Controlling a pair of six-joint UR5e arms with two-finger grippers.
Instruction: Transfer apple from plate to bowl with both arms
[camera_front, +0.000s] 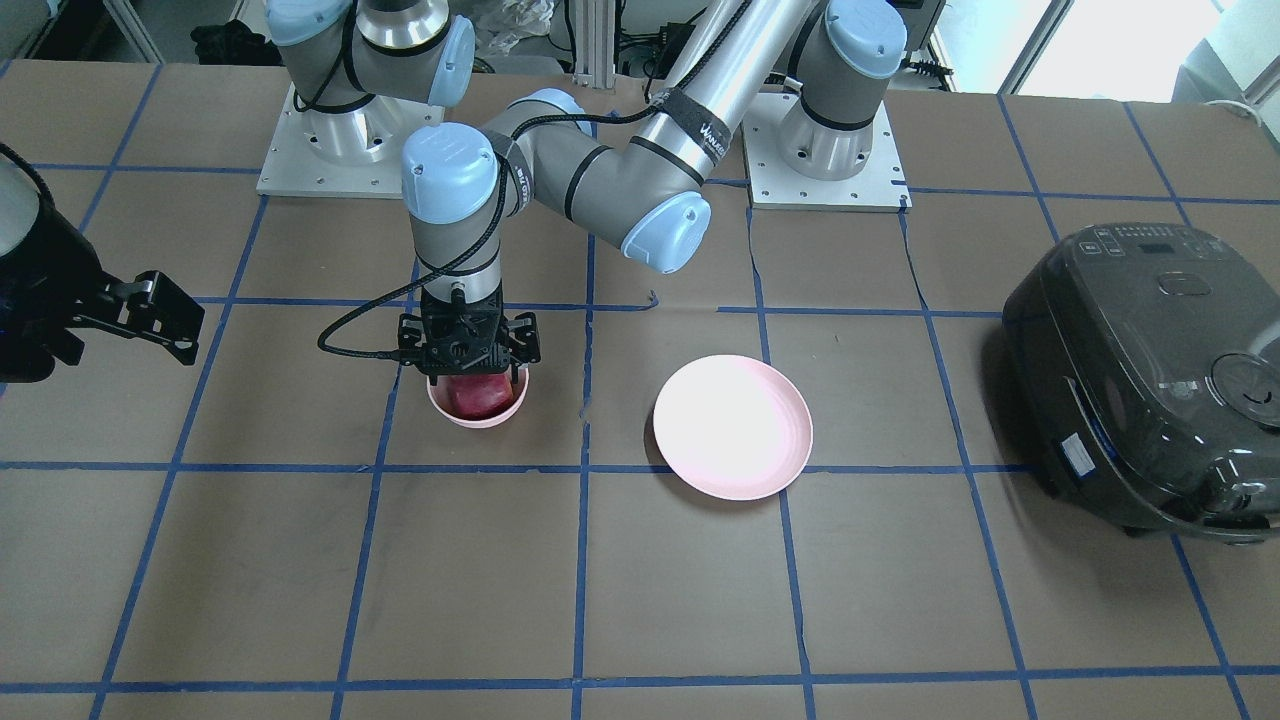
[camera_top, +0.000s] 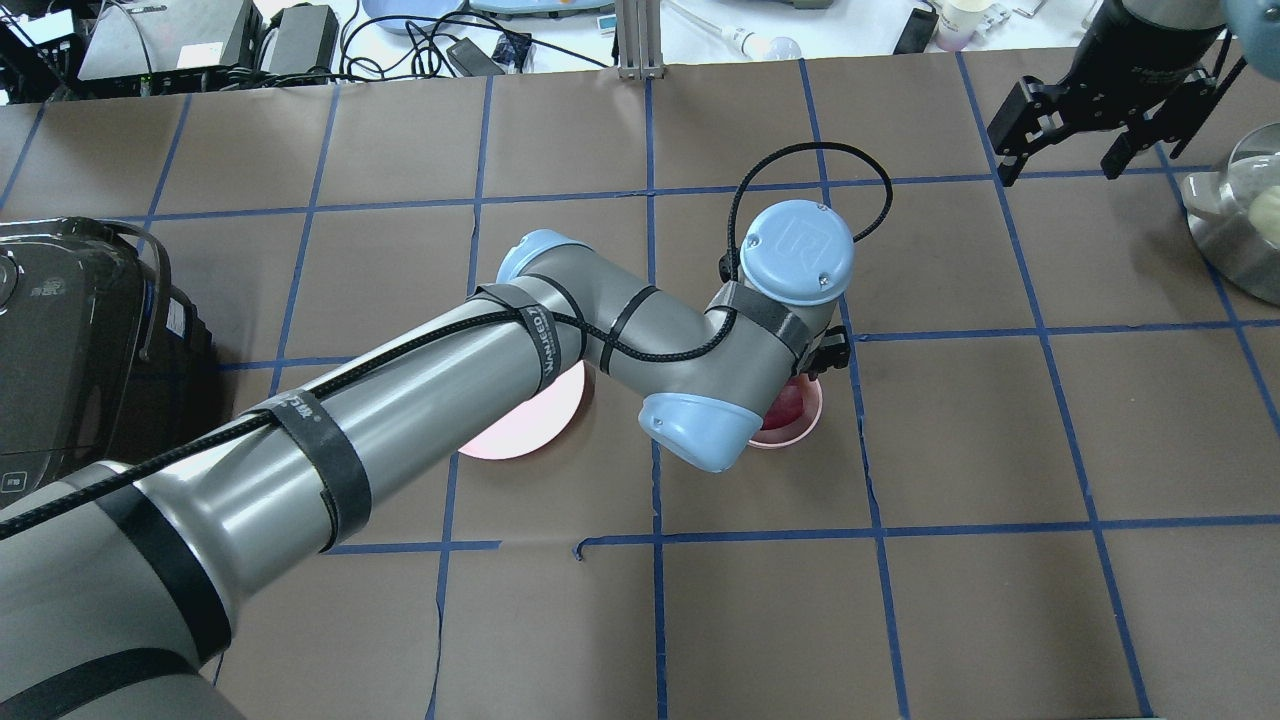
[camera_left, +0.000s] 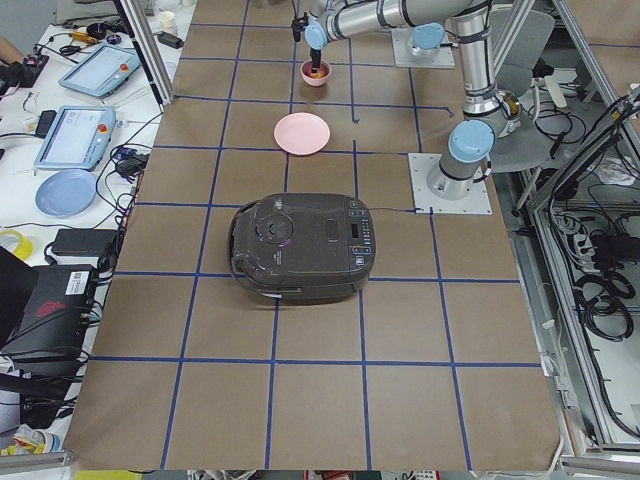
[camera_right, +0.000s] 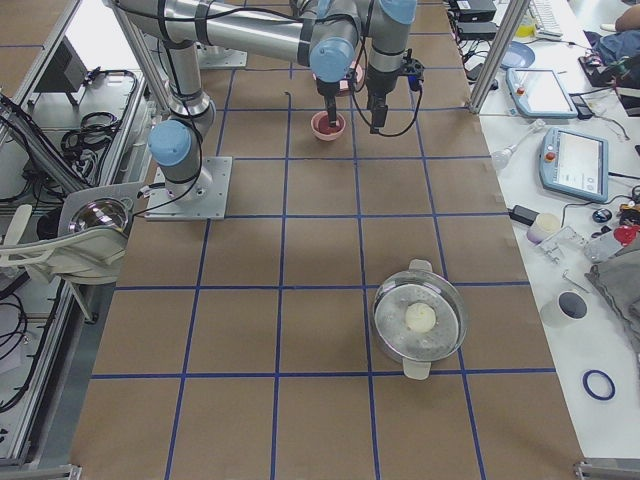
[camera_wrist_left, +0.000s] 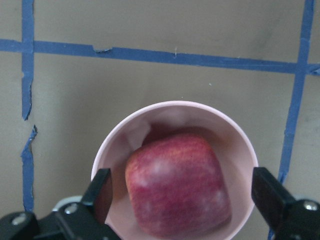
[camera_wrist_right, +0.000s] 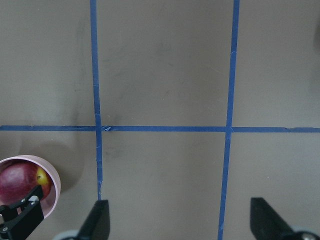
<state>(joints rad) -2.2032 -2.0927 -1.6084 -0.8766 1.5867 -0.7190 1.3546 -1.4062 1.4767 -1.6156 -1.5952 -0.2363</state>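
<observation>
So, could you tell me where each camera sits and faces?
Front-facing: across the table, facing the robot; left arm over the bowl holding the apple.
Overhead: behind the robot, looking forward-down; left arm fills it, right gripper top right.
Exterior left: table end, past the cooker; arms at top.
Exterior right: opposite end, past a steel pot; arms at top.
Left wrist: straight down past the open left gripper onto the apple.
Right wrist: straight down on the table, own fingers showing; bowl lower left.
Both wrist views share the apple.

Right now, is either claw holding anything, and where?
Nothing. The left gripper stands open around the apple in the bowl, not touching it; the right gripper is open.
</observation>
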